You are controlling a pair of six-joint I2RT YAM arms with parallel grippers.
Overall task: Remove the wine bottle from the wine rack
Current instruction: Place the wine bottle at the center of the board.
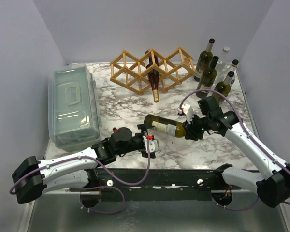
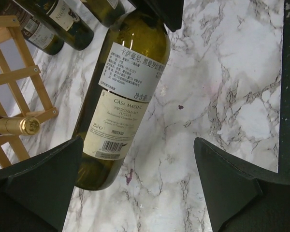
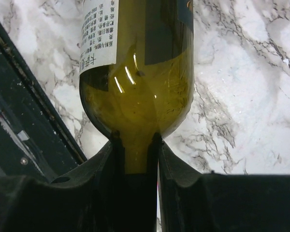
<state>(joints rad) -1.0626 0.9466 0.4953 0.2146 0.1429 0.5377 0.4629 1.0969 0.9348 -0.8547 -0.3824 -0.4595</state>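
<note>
A green glass wine bottle (image 1: 164, 126) with a white label lies horizontal over the marble table, in front of the wine rack (image 1: 135, 67). My right gripper (image 1: 188, 130) is shut on its neck. In the right wrist view the fingers (image 3: 106, 169) clamp the neck just below the bottle's shoulder (image 3: 140, 96). My left gripper (image 1: 152, 142) stands open just short of the bottle's base. The left wrist view shows that base (image 2: 99, 169) beside the left finger (image 2: 43, 179), not gripped. A dark bottle (image 1: 153, 75) with a gold cap still sits in the rack.
Several upright bottles (image 1: 210, 72) stand at the back right corner. A clear plastic lidded bin (image 1: 73, 104) fills the left side of the table. The dark rail (image 1: 154, 178) of the arm bases runs along the near edge.
</note>
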